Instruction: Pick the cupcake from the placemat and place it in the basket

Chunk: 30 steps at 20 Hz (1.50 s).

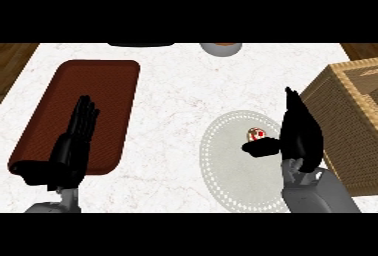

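On the white marble table (184,85), a long dark red-brown mat (111,85) with round corners lies at the left. At the right edge stands a big tan woven basket (347,100). Between them, near the front, lies a round white lacy placemat (225,150). The right hand (301,135) is over the right side of the placemat, just beside the basket. Its fingers (295,107) are straight and hold nothing, and its thumb points left. The left hand (70,145) rests over the red-brown mat with straight, relaxed fingers, and it holds nothing. At the far edge sits a grey bowl (220,48), partly cut off. The small cupcake (256,133) with white and red on top sits on the placemat, just above the right thumb.
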{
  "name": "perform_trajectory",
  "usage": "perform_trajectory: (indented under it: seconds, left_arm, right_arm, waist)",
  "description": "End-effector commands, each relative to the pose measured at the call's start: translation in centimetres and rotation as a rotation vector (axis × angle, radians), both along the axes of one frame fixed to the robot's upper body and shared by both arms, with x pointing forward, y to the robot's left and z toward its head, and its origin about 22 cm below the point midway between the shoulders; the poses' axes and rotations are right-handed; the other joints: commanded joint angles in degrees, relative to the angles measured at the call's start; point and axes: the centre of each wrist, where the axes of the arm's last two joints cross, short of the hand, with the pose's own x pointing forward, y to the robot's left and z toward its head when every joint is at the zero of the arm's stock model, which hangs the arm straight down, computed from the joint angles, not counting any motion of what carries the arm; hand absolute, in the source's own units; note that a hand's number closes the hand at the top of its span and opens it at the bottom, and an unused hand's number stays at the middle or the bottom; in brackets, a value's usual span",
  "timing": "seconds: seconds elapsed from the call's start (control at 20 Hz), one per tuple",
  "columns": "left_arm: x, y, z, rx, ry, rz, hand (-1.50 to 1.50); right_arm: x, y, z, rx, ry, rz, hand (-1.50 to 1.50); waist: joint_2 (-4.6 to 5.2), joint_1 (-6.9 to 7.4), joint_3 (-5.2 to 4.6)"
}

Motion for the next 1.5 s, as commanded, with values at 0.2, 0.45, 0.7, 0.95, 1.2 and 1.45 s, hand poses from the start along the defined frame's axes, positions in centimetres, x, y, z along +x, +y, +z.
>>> perform_trajectory:
  seconds: [0.2, 0.45, 0.7, 0.95, 1.2, 1.45]
  left_arm:
    - [-0.3, -0.6, 0.3, -0.005, 0.001, 0.002, 0.00]
    - [-1.5, 0.4, 0.2, 0.006, -0.012, 0.013, 0.00]
    - [0.1, 0.4, 0.3, -0.002, -0.025, 0.002, 0.00]
    - [0.2, 0.2, 1.0, -0.008, -0.011, -0.006, 0.00]
    - [-0.8, -2.0, -0.3, -0.001, -0.032, -0.015, 0.00]
    - [-1.0, -0.1, 1.7, 0.003, -0.028, -0.005, 0.00]
  right_arm:
    - [0.9, 2.5, 4.6, -0.105, 0.232, -0.131, -1.50]
    - [1.1, 2.1, 4.3, -0.115, 0.281, -0.172, -1.50]
    - [1.4, 3.1, 5.6, -0.078, 0.272, -0.174, -1.50]
    - [-1.0, 2.1, 3.0, -0.055, 0.260, -0.169, -1.50]
    - [-0.2, 3.4, 2.3, -0.075, 0.228, -0.158, -1.50]
    - [-0.4, 3.2, 1.8, -0.107, 0.265, -0.199, -1.50]
  waist:
    - [0.42, 0.05, 0.28]
    - [0.43, 0.38, 0.39]
    - [0.96, 0.14, 0.43]
    - [1.01, 0.13, 0.58]
    - [1.14, 0.74, 0.59]
    - [0.98, 0.92, 0.60]
